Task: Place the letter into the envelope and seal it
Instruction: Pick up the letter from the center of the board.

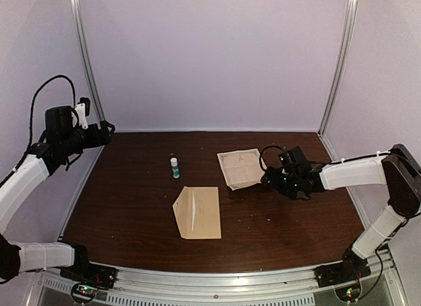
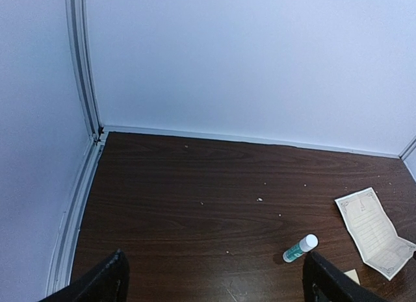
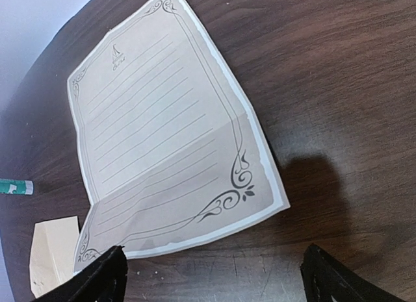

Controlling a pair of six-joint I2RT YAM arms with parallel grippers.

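Two claws spread wide, empty | right gripper low at 3 o'clock of the letter, seemingly poised to pinch its edge | envelope flat at its 7 o'clock | left gripper raised at 10 o'clock, out of the way.

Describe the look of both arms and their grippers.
The left arm and right arm have white-covered links joined by black joints. The left gripper and right gripper are black, each with two dark fingers. A thin black cable loops above the left wrist, beside a small white bracket. The black bases carry small red and green lights.
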